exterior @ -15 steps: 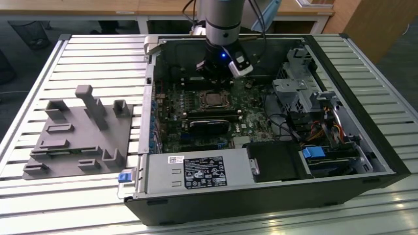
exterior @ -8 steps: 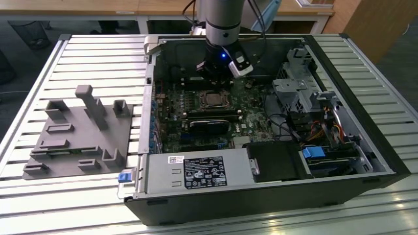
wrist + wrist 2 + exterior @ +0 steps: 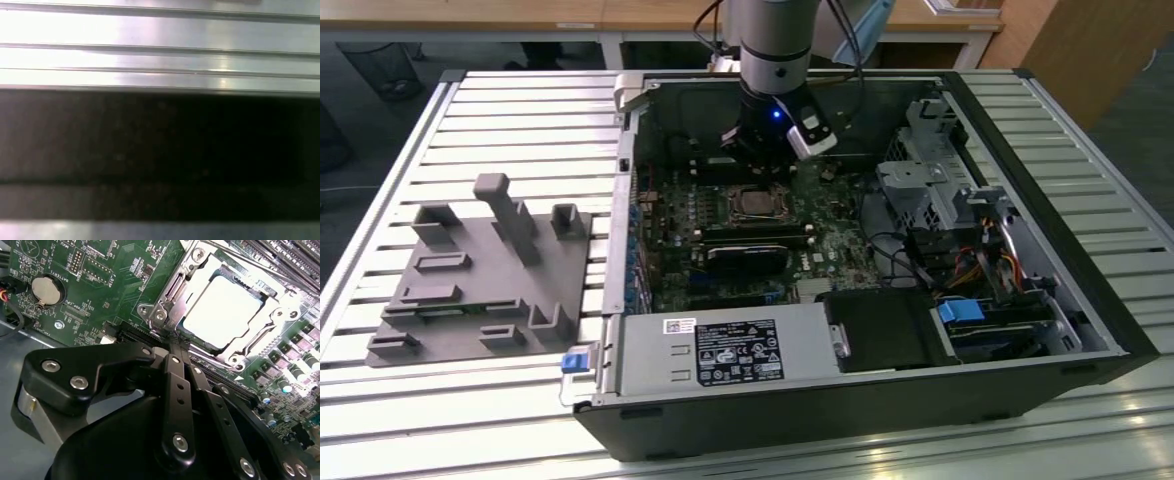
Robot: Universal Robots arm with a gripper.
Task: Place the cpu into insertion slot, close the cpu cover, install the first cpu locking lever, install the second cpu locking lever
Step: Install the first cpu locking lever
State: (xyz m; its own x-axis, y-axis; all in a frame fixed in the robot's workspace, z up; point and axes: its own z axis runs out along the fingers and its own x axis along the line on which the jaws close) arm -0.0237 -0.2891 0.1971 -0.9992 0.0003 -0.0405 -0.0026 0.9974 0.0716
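Cpu (image 3: 222, 310), dull silver square, sits framed in insertion slot (image 3: 165, 302).

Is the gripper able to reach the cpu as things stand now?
Probably yes. The gripper sits just beside the socket, and the cpu lies there with its silver top exposed inside the metal frame.

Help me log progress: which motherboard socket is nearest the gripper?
The long black memory slots directly under the gripper's fingers; the insertion slot, holding the silver cpu, lies just beyond.
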